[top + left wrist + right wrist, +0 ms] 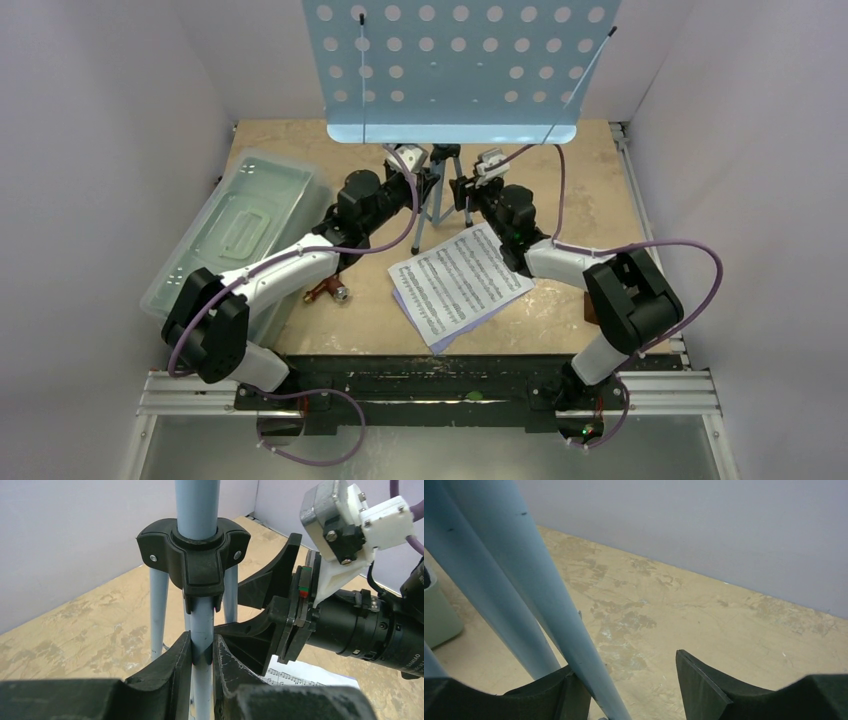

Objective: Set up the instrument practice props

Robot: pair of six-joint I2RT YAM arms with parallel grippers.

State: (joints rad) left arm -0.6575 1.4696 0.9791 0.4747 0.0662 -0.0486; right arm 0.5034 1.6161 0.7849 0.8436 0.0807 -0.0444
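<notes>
Sheet-music pages (460,280) flat on table (590,180), nearer the arm bases than both sets of fingers. Left fingers (182,660) clamped on music stand (197,510) pole, just under black collar (200,565). Right fingers (704,690) apart; one stand leg between them, against one finger.

Clear plastic box (245,215), lid on, lies on the left part of the table, near the left wall, long axis angled. Lid has a recessed rectangular panel. Table top (590,170) is beige, marbled and scuffed. White walls (100,150) enclose three sides. Aluminium rail (680,395) runs along the near edge.
</notes>
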